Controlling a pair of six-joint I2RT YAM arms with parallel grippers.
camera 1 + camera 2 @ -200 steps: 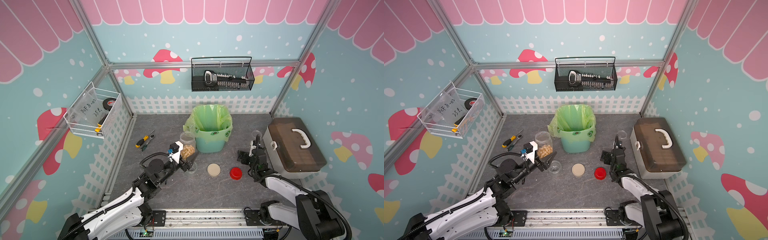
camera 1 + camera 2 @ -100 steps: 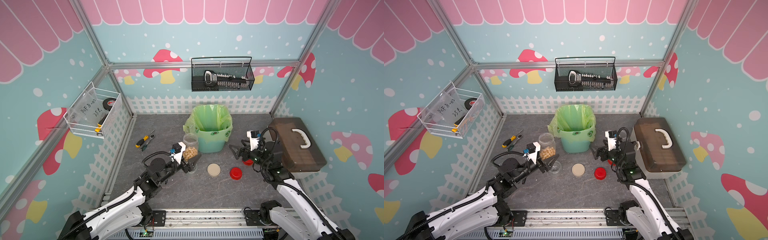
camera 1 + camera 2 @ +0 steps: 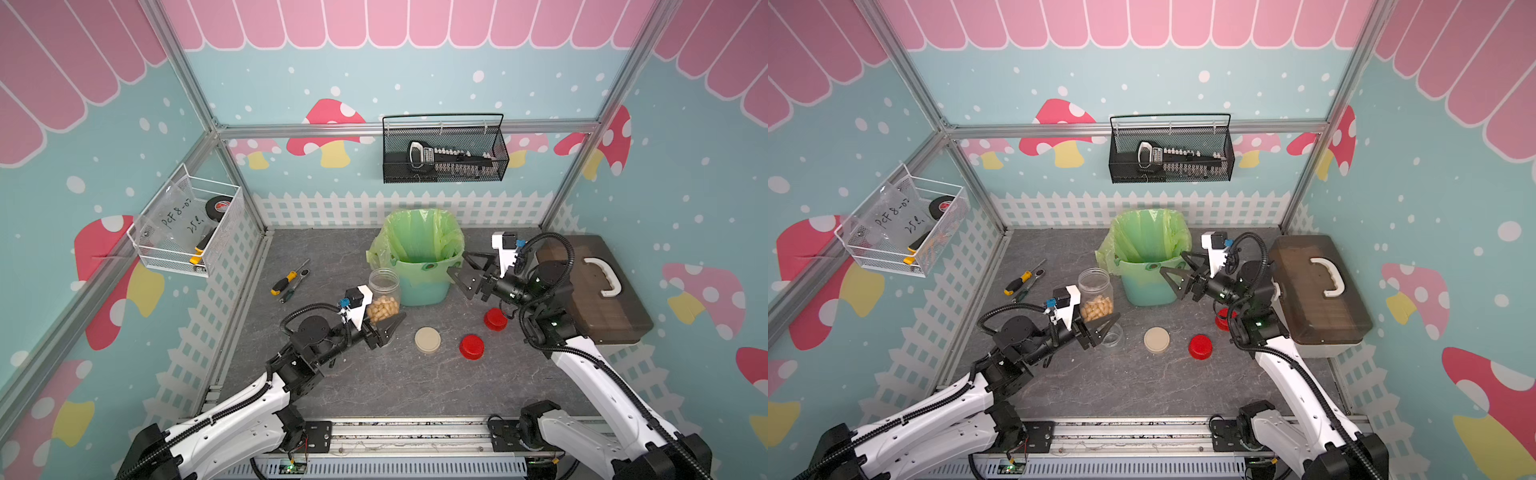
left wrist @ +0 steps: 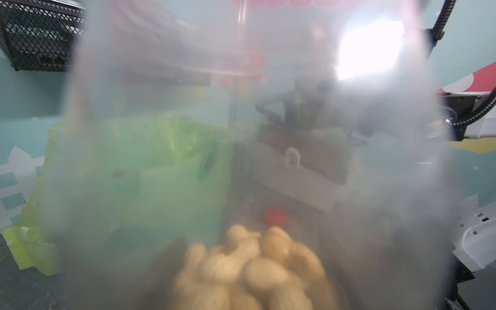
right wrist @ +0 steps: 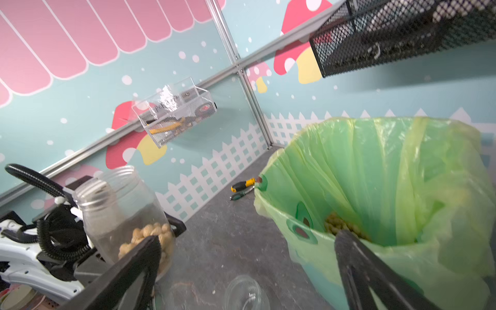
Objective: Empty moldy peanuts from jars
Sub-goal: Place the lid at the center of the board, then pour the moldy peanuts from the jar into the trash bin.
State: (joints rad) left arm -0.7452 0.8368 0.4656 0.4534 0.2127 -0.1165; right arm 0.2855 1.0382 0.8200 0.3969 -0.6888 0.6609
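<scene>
**Top views.** The right pincer (image 3: 457, 262) is now up at rim height beside the bin (image 3: 419, 286), its jaws spread wide with nothing between them. A second back it was low by the brown box (image 3: 590, 286). The left pincer (image 3: 384, 316) has hardly moved and is clenched on the open jar (image 3: 384, 291), held upright off the floor.
- The peanuts (image 3: 382, 309) fill the jar's lower part.
- The bin is just beyond the left pincer.
- The beige lid (image 3: 427, 340) and a red lid (image 3: 471, 347) lie on the floor between the two pincers.
- A second red lid (image 3: 494, 319) is below the right pincer. Whether it caps a jar, cannot tell.
- An empty jar (image 3: 1113, 336) stands under the left pincer's tip.

Judgement: the right arm is coming in towards the held jar with open jaws, so a handover comes next.

**Left wrist.** The jar wall fills the view and is blurred. The peanuts are heaped at the jar's bottom, close to the lens. The green bag of the bin shows through the wall, on the left of the view.

**Right wrist.** Both black fingers (image 5: 145, 257) stand far apart.
- The bin is just ahead of one finger, with peanuts already lying inside the bag.
- The held jar is beyond the other finger, mouth up, about a third full.
- The empty jar is on the floor between the fingers.

Judgement: part of the task is done, and this jar is still to be emptied.
</scene>
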